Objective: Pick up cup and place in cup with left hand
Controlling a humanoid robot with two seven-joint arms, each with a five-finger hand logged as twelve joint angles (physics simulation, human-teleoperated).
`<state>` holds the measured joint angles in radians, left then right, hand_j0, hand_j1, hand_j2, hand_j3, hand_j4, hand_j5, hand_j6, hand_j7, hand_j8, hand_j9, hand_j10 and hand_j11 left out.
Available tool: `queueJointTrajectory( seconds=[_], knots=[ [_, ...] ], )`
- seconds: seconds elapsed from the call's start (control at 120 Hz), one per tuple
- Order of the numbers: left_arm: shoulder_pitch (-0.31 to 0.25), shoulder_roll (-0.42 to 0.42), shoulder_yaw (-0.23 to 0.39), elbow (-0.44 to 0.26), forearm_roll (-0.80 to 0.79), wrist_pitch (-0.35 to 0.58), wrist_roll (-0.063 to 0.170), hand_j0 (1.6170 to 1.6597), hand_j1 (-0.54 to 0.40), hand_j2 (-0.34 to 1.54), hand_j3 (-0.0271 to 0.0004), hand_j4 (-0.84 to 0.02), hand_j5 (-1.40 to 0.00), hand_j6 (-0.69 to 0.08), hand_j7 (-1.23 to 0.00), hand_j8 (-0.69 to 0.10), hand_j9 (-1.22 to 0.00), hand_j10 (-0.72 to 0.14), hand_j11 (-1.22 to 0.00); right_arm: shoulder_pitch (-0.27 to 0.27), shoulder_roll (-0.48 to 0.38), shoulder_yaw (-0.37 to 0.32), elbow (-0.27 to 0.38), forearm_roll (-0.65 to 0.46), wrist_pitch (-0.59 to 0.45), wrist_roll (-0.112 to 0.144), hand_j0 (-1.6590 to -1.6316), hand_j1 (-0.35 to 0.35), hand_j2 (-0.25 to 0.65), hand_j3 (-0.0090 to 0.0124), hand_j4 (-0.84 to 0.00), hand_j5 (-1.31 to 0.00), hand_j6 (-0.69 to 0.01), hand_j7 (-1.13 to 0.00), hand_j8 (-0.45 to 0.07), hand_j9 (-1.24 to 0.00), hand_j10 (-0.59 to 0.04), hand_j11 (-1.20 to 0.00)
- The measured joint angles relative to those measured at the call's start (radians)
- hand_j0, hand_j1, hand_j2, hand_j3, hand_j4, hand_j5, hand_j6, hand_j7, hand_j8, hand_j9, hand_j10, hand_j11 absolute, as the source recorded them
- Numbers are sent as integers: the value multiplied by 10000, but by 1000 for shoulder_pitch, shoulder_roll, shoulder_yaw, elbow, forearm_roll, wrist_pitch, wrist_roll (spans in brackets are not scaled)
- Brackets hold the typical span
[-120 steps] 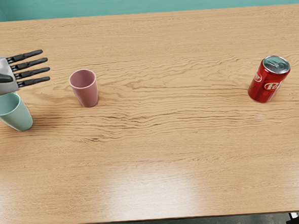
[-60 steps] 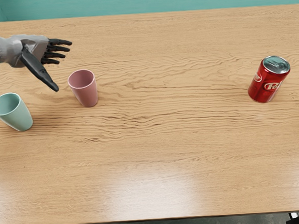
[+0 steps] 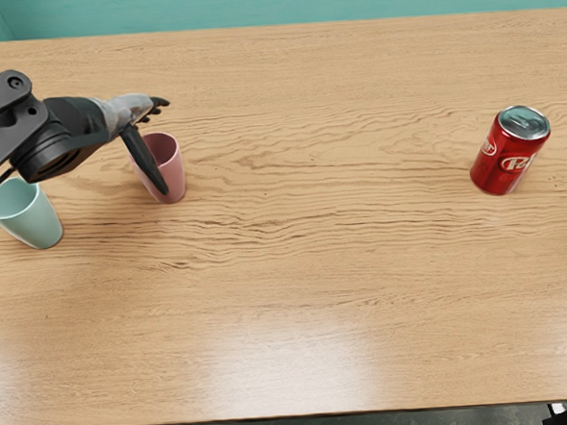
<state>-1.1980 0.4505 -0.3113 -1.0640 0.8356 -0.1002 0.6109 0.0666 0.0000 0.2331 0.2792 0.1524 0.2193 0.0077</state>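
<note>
My left hand (image 3: 157, 143) reaches in from the left edge, above and behind the pink cup (image 3: 172, 168). Its thumb hangs down in front of that cup's left side, and its other fingers point right, beyond the rim. The hand is open and holds nothing; whether the thumb touches the cup I cannot tell. Upright at the far left stands the mint-green cup (image 3: 33, 220), its back rim close under the left forearm. The pink cup is upright too, to the right of the green one.
A red soda can (image 3: 511, 150) stands on the right part of the wooden table (image 3: 316, 268). The left forearm spans the table's back left area. The table's front edge runs along the bottom of the view.
My left hand has come in further to the right and turned, its thumb now in front of the pink cup. Both cups and the can have not visibly moved.
</note>
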Motion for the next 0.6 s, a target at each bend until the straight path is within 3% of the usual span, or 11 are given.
queueJointTrajectory(
  seconds=[0.125,0.6],
  knots=[
    [1,-3,19,1,17,21,0,16581,3203,61,0,-277,-327,-287,-325,-283,-324,-272,-323,0,0,0,0,0,0,0,-16581,-3489,-3,0,0,1,7,0,5,1,3,0],
    [-8,-11,74,0,23,28,0,16580,450,528,0,-2576,-3314,-2586,-3312,-2583,-3310,-2571,-3309,0,0,0,0,0,0,0,-16581,-3489,-3,0,0,1,6,0,4,0,3,0]
  ],
)
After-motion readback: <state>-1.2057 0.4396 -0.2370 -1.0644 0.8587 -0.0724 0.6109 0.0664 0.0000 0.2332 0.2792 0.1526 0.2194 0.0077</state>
